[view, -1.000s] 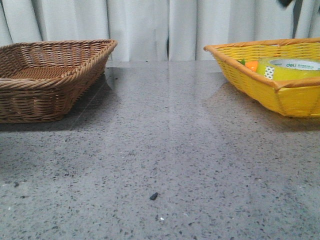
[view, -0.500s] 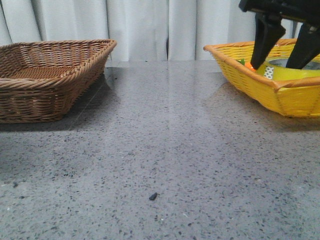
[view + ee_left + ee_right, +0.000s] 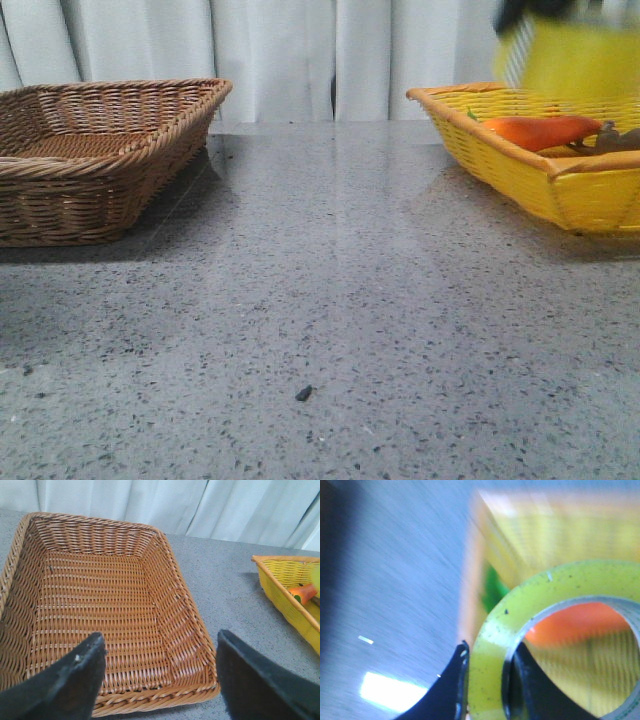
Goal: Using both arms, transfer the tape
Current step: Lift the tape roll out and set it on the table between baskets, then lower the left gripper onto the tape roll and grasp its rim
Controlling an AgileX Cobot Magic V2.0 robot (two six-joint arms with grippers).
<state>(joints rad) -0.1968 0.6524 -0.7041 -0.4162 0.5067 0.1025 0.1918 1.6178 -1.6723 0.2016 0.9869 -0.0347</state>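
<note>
Speckled grey table (image 3: 330, 300) carries brown basket (image 3: 100, 160) and yellow basket (image 3: 540, 170).

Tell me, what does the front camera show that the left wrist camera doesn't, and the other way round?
Only the front view shows more than a sliver of the translucent yellow roll of packing tape, blurred and lifted above the yellow woven basket, plus a small dark speck on the grey speckled table.

Only the left wrist view shows the left tool, its black jaws wide apart and holding nothing, and the woven floor of the brown wicker basket.

Both show the brown wicker basket, the yellow basket, the orange carrot inside it, the table and the pale curtain.
</note>
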